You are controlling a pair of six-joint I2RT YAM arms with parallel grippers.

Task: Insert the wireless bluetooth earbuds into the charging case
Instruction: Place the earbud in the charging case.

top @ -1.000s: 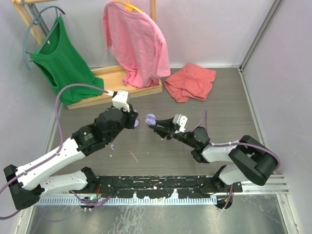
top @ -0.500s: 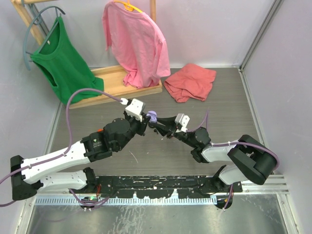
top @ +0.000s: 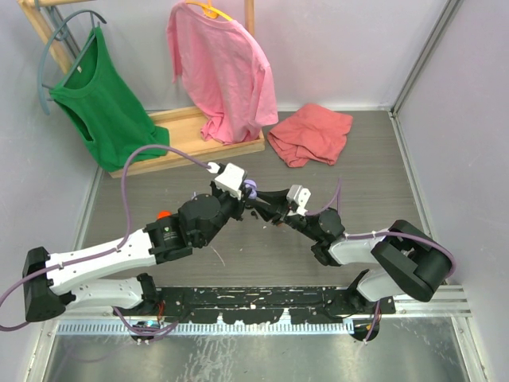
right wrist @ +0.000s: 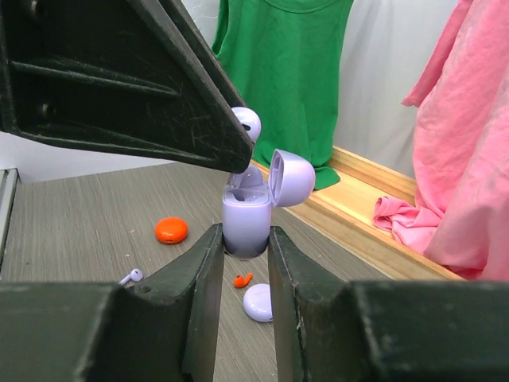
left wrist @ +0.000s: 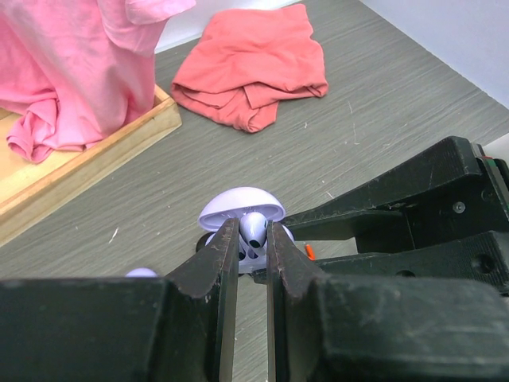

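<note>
Finds the left fingers [left wrist: 225, 259] shut tight on a lavender earbud [left wrist: 254, 229], held in the air above the counter [left wrist: 382, 119]. Finds the right fingers [right wrist: 208, 263] clamped on the lower half of the lavender charging case [right wrist: 246, 216], also raised off the counter, upright, its lid [right wrist: 290, 177] swung open to one side. Places the held earbud directly over the open mouth of the case, just beside the lid. Cannot confirm contact between bud and case, the left arm's dark finger covering that gap in the right wrist view. Confirms from the top view both arms reaching inward, fingertips meeting over the middle of the counter.

Logs loose items on the counter beneath and beyond the case: an orange earbud [right wrist: 242, 279] and a lavender disc [right wrist: 258, 302] close together nearest the camera, a loose lavender bud [right wrist: 131, 277] well apart from them toward the left of that view, an orange disc [right wrist: 171, 230] farther back.

Records, farther on, a folded coral cloth [top: 310, 134] lying on the counter and a wooden rack base [top: 187, 135] beside it. Records a pink shirt [top: 223, 72] on a yellow hanger [top: 208, 9], draped down onto the rack base, and a green tank top [top: 103, 111] hanging at the far left before the pale wall.
</note>
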